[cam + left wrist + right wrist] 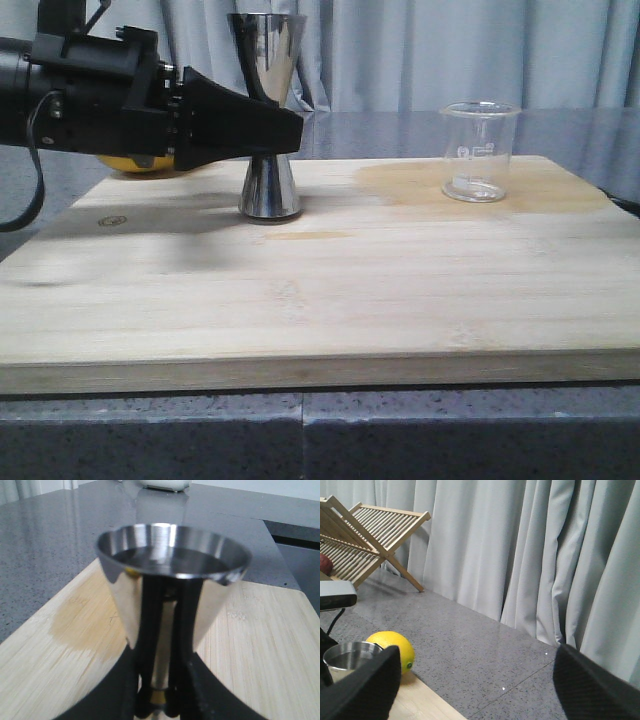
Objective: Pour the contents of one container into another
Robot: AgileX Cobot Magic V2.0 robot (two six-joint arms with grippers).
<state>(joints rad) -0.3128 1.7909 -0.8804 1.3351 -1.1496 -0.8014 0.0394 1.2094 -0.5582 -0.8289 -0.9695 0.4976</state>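
Note:
The tall steel jigger (pixel 268 190) stands upright on the wooden board (pixel 300 290), left of centre. My left gripper (pixel 290 130) reaches in from the left and is shut on its narrow waist. In the left wrist view the jigger's upper cup (pixel 172 580) fills the middle, with the black fingers (pixel 145 680) on either side of the gold band. The clear glass beaker (pixel 480 150) stands upright at the board's back right, apart from both grippers. My right gripper (pixel 477 685) is open, holds nothing, and hangs above the counter to the right. It does not show in the front view.
A yellow lemon (pixel 140 165) lies behind the left arm at the board's back left edge. A darker wet patch (pixel 420 185) stains the board around the beaker. A wooden dish rack (pixel 365 535) stands on the grey counter by the curtain.

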